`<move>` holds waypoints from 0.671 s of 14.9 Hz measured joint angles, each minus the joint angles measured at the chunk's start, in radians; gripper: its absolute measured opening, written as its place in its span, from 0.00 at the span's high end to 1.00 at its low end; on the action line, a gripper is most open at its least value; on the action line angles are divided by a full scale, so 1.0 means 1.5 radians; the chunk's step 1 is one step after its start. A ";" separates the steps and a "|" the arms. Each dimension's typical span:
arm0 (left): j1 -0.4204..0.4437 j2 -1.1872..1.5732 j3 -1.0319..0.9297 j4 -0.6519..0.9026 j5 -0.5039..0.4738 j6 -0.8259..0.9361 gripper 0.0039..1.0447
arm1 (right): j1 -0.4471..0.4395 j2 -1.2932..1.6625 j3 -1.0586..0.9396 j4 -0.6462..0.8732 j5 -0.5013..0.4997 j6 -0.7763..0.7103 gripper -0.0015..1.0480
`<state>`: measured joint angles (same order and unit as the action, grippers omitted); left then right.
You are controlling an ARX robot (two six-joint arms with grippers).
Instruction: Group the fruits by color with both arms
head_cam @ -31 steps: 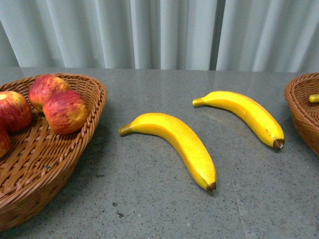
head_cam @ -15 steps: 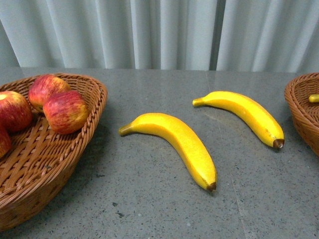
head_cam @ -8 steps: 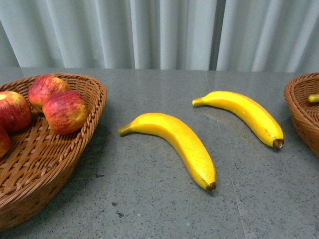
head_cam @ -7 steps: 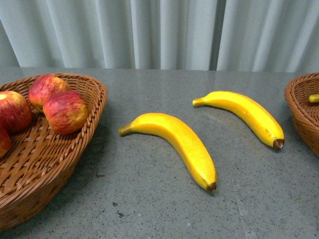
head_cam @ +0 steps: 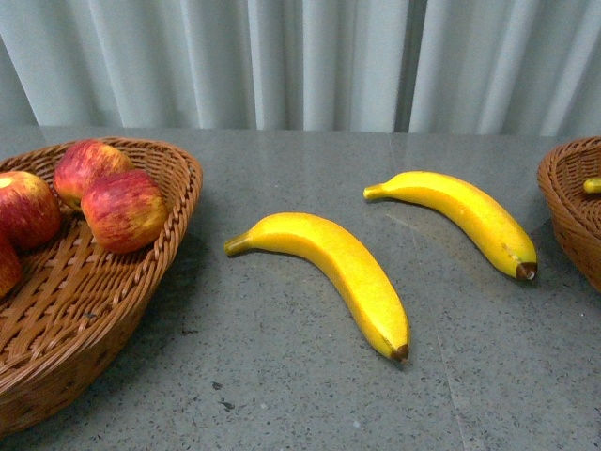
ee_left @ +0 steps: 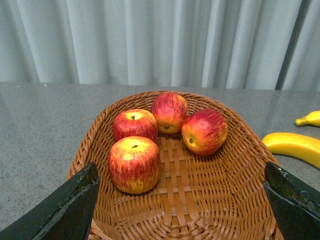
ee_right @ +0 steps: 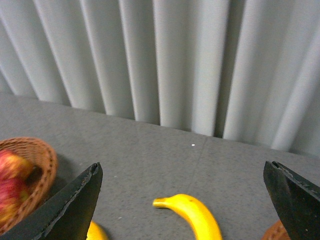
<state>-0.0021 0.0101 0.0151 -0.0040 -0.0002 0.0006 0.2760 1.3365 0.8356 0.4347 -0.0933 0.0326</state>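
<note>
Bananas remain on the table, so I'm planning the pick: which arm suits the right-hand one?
Right: that banana lies nearer the right wicker basket, and the open right claw faces it.

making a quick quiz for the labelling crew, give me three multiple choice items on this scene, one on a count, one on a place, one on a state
1. How many apples lie in the left basket? A two; B six; C four.
2. Where do the two loose bananas lie? A in the left basket; B on the grey table; C in a gripper.
3. How does the left gripper stand? A open, empty; B shut on an apple; C shut on a banana.
Answers: 1 C, the left wrist view shows four. 2 B, both rest on bare table. 3 A, its fingers sit wide apart, gripping nothing.
</note>
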 joint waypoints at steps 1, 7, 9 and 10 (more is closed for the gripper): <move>0.000 0.000 0.000 0.000 0.000 0.000 0.06 | 0.035 0.000 0.011 -0.030 0.000 -0.014 0.06; 0.000 0.000 0.000 0.000 0.000 0.000 0.06 | 0.201 0.134 0.110 -0.196 0.031 -0.064 0.06; 0.000 0.000 0.000 0.000 0.000 0.000 0.06 | 0.231 0.218 0.151 -0.254 0.068 -0.092 0.06; 0.000 0.000 0.000 0.000 0.000 0.000 0.06 | 0.231 0.235 0.158 -0.267 0.072 -0.093 0.06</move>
<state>-0.0021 0.0101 0.0151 -0.0040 -0.0006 0.0006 0.6228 1.6886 1.0721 0.0341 0.0154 -0.1066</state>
